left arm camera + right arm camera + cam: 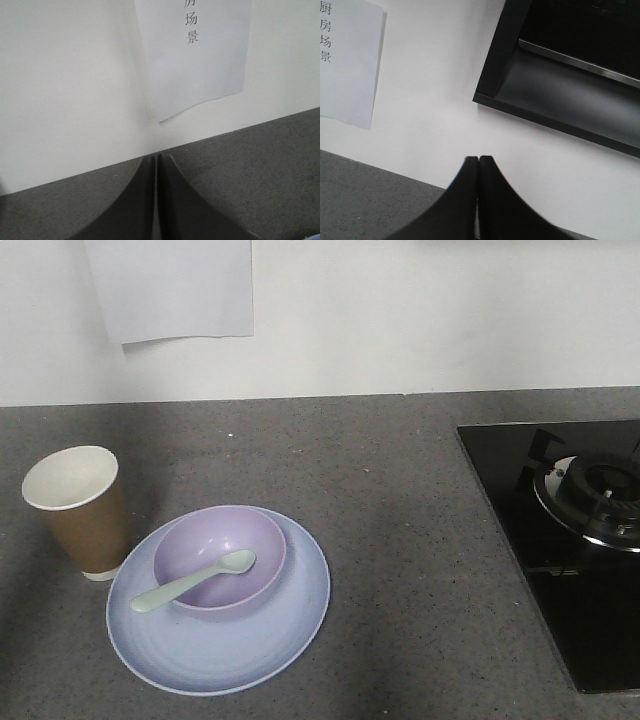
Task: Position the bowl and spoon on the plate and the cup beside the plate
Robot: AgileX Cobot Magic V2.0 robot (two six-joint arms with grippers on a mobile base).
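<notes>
On the counter [400, 510]: bowl [220, 558] w/ spoon [192, 581] on plate [218, 602], cup [80, 510] touching plate's left rim.
Left gripper [155, 159] & right gripper [478, 160] pressed together, empty, facing wall, no task items near fingers.

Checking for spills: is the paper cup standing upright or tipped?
Upright. The cup stands on its base beside the plate, its white rim facing up.

Each end effector, left [156, 159] and right [478, 161], has two smooth, matte black fingers curving to narrow tips.

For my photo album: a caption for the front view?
Mint-green plastic spoon in lavender bowl on pale blue plate, brown paper cup beside.
</notes>
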